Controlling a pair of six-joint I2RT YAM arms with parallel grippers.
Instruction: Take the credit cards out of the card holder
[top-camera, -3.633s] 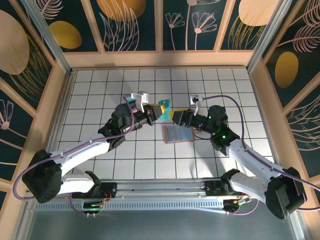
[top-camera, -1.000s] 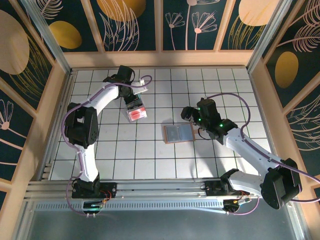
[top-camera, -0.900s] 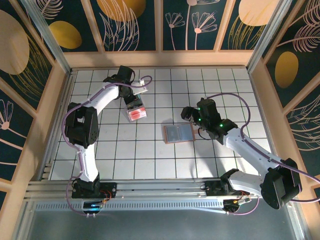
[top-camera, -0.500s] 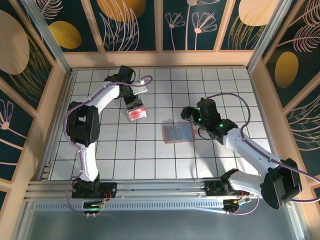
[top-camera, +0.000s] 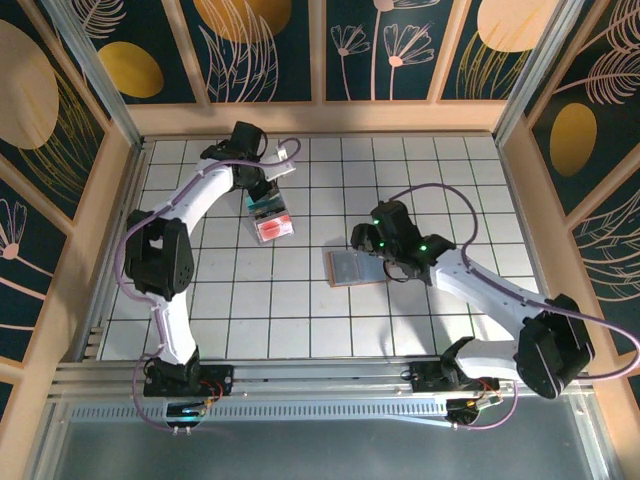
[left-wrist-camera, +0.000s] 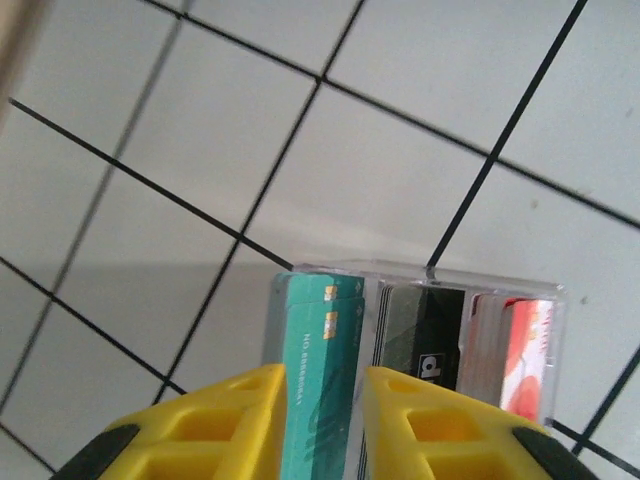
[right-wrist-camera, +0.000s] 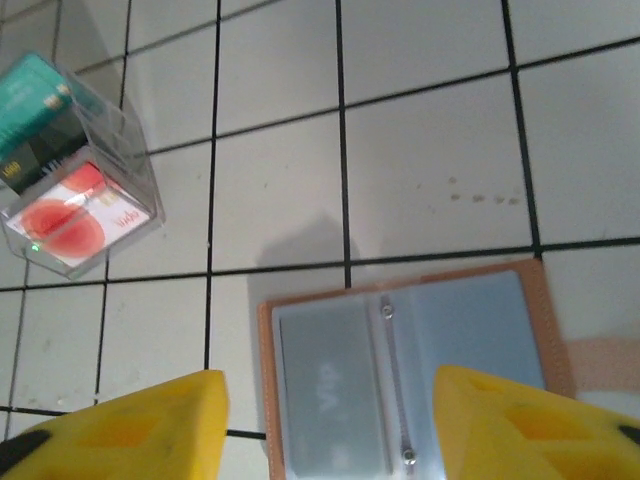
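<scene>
The card holder (right-wrist-camera: 470, 335) lies open and flat on the white tiled worktop (top-camera: 300, 310), blue-grey side up. The right gripper (right-wrist-camera: 330, 385) hangs just over it, its fingers wide apart. Over to the left, the left gripper (left-wrist-camera: 322, 385) has its fingers a little apart above a teal card (left-wrist-camera: 310, 330). The card stands in a clear box (left-wrist-camera: 440, 278).
</scene>
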